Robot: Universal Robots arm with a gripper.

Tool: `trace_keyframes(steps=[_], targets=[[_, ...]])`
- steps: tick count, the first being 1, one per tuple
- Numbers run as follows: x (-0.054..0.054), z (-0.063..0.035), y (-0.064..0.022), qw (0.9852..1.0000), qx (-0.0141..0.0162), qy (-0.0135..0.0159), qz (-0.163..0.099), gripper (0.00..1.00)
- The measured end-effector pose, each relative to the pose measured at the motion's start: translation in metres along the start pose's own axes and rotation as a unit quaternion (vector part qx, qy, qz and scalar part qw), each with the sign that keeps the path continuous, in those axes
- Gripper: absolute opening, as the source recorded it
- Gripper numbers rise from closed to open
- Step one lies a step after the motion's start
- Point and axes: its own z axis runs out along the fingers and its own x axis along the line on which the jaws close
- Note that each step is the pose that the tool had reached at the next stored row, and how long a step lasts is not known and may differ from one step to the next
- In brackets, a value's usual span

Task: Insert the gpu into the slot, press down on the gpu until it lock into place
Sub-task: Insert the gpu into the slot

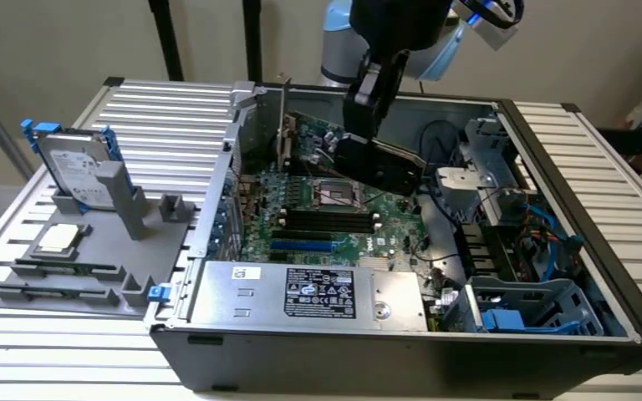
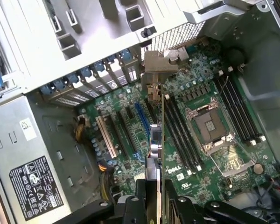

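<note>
Held the gpu (image 2: 156,140) edge-on in the gripper (image 2: 155,201), jaws clamped on its two faces. Hung it tilted above the motherboard (image 1: 397,224), apparently clear of every slot. Pointed its long axis straight out from the jaws, bracket end toward the rear wall (image 2: 98,42), roughly parallel to the blue slot (image 2: 141,119) just beside it.

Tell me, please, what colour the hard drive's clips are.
Blue clips, clearest in the exterior view.

Plain beige wall (image 1: 76,42), ribbed metal table (image 1: 165,113), two black upright poles (image 1: 170,42) behind
</note>
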Motion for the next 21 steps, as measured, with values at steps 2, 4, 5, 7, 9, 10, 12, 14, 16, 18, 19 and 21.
trace_keyframes(steps=[2,4,5,7,9,10,12,14,16,18,19,21], targets=[[0.0,0.0002,0.0,0.9998,0.002,-0.0002,-0.019,0.27],[0.0,0.0003,0.0,0.9993,0.0038,-0.0004,-0.037,0.27],[0.0,0.0004,-0.0001,0.9989,0.0046,-0.0005,-0.046,0.27],[-0.0001,0.0007,-0.0001,0.998,0.0054,-0.002,-0.063,0.27],[0.0,0.0011,-0.0001,0.9969,0.0058,-0.0041,-0.079,0.27],[0.0,0.0013,-0.0001,0.9962,0.006,-0.0057,-0.087,0.27],[0.0,0.0017,-0.0001,0.9948,0.0062,-0.0093,-0.101,0.27],[0.0,0.002,-0.0001,0.9933,0.0065,-0.0144,-0.114,0.27],[0.0,0.0024,-0.0001,0.9916,0.007,-0.0201,-0.128,0.27],[0.0,0.0027,-0.0001,0.9897,0.0075,-0.0256,-0.141,0.27],[0.0,0.0029,-0.0001,0.9887,0.0078,-0.0283,-0.147,0.27],[-0.0001,0.0035,-0.0002,0.9864,0.0087,-0.0324,-0.161,0.27]])
